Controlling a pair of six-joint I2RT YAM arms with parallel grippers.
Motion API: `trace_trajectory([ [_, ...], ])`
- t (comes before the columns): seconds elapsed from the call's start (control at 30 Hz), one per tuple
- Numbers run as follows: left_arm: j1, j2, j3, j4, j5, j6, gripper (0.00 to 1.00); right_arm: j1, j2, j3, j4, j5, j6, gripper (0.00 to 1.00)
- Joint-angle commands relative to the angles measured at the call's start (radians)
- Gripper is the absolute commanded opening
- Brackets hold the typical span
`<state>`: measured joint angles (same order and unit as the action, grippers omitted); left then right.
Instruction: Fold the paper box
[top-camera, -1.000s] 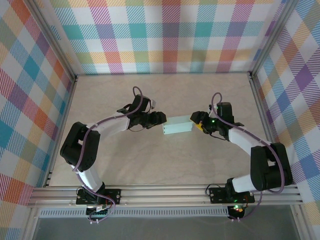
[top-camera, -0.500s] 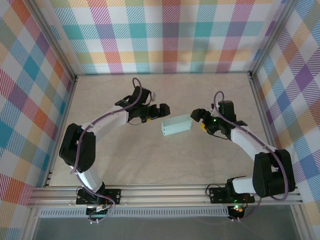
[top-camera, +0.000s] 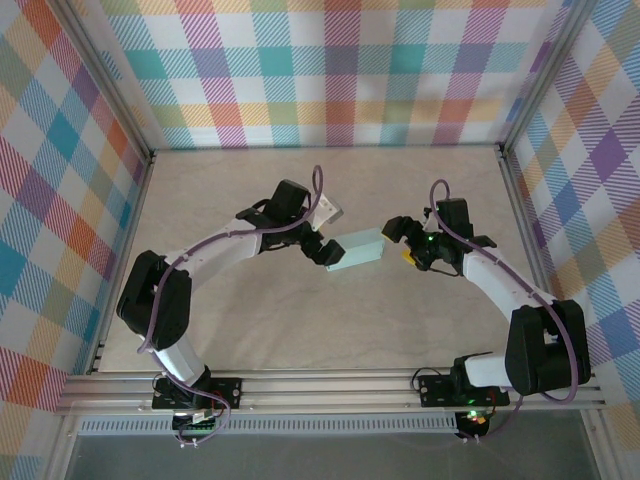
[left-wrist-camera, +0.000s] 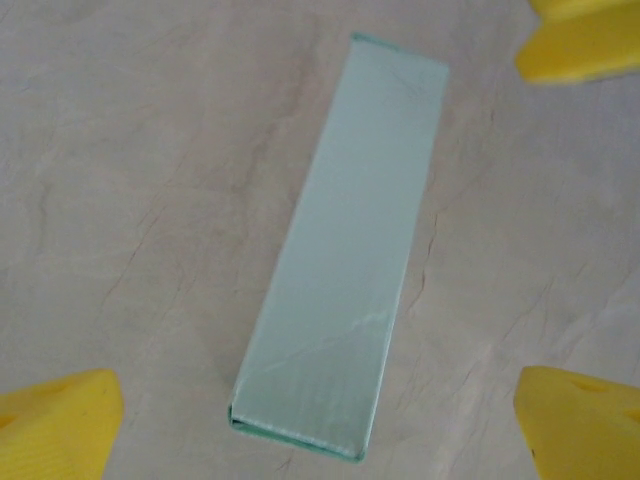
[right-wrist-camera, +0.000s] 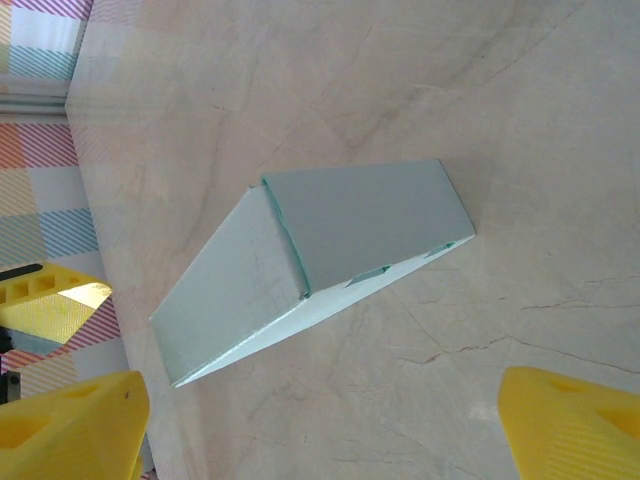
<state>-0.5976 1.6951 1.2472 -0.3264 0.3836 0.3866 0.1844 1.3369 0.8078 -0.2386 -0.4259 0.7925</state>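
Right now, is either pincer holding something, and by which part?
Nothing is held. The paper box lies on the table; the left pincer and the right pincer are open, clear of it.

A pale marbled tabletop (top-camera: 250, 330) is enclosed by pastel plaid walls (top-camera: 340, 80) on aluminium framing (top-camera: 330, 392), evenly lit.

Bright, even light; faint soft shadow beside paper box (left-wrist-camera: 340, 250); focus sharp.

Pale mint-blue paper box (top-camera: 355, 250), folded shut into a long slim rectangular carton, lying flat near the middle of the table (top-camera: 250, 330), long axis roughly left to right, right end angled slightly toward the far edge, faint diagonal crease near one end
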Motion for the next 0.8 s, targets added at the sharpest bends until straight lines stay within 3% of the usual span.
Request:
trace_trajectory([
  [0.0,-0.019,0.024,0.045,-0.095,0.016,0.254,1.0,0.003,-0.03,-0.007,-0.032,0.016,-0.016,0.9],
  [0.17,-0.022,0.081,0.095,-0.146,-0.043,0.323,0.94,0.003,-0.031,-0.008,-0.035,0.018,-0.025,0.9],
  [0.4,-0.023,0.188,0.215,-0.257,-0.053,0.374,0.76,0.001,-0.031,-0.007,-0.041,0.019,-0.038,0.9],
  [0.63,-0.028,0.137,0.153,-0.246,-0.075,0.402,0.63,0.0,-0.031,-0.008,-0.059,0.036,-0.057,0.9],
  [0.77,-0.029,0.118,0.141,-0.247,-0.062,0.405,0.48,0.0,-0.023,-0.008,-0.055,0.033,-0.056,0.89],
])
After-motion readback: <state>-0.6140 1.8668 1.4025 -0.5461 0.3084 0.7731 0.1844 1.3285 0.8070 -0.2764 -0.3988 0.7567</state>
